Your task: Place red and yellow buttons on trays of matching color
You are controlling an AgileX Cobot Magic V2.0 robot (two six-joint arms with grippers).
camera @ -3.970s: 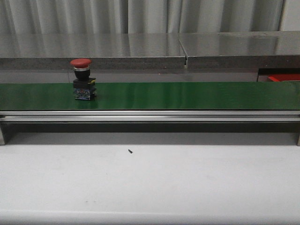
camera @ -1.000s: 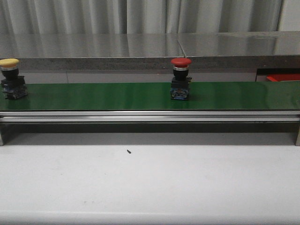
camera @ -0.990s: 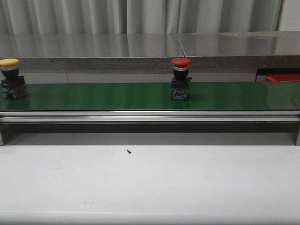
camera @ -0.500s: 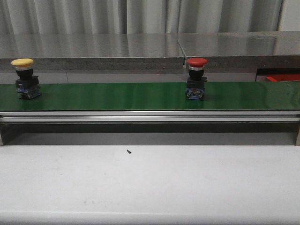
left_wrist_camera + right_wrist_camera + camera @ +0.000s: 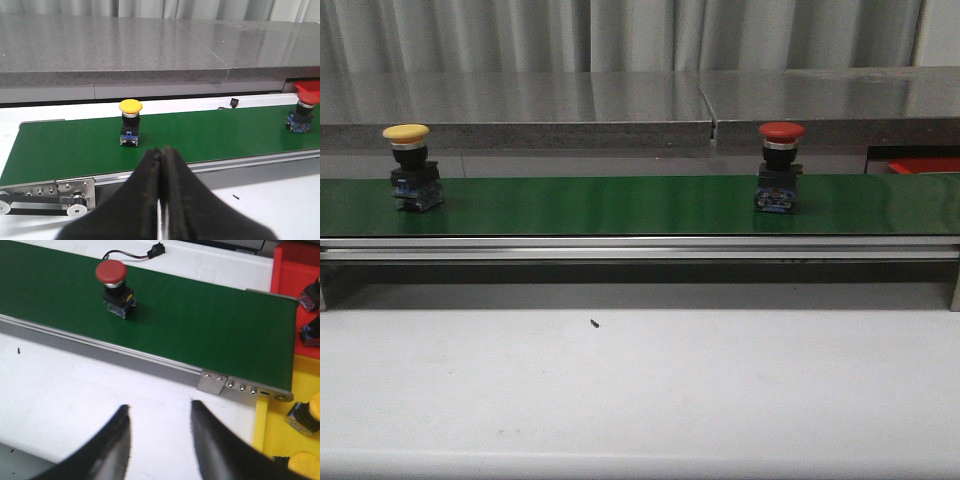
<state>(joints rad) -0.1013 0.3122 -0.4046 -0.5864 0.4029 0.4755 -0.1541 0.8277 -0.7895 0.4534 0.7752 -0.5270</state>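
Note:
A red button (image 5: 780,166) stands on the green belt (image 5: 620,205) right of centre; the right wrist view shows this red button (image 5: 114,288) too. A yellow button (image 5: 412,166) stands near the belt's left end, the same yellow button (image 5: 130,121) seen in the left wrist view. My left gripper (image 5: 162,150) is shut and empty, hovering before the belt's near rail. My right gripper (image 5: 159,407) is open over the white table, short of the belt. A red tray (image 5: 295,295) and a yellow tray (image 5: 280,440) lie past the belt's right end, both holding buttons.
A grey counter (image 5: 640,100) runs behind the belt. A loose cable with a connector (image 5: 142,252) lies behind the belt. A small dark speck (image 5: 595,322) sits on the white table (image 5: 640,390). The belt's roller bracket (image 5: 55,197) is at its left end.
Both buttons have ridden the belt to the right; the yellow one entered at the left edge earlier. Neither gripper appears in the front view.

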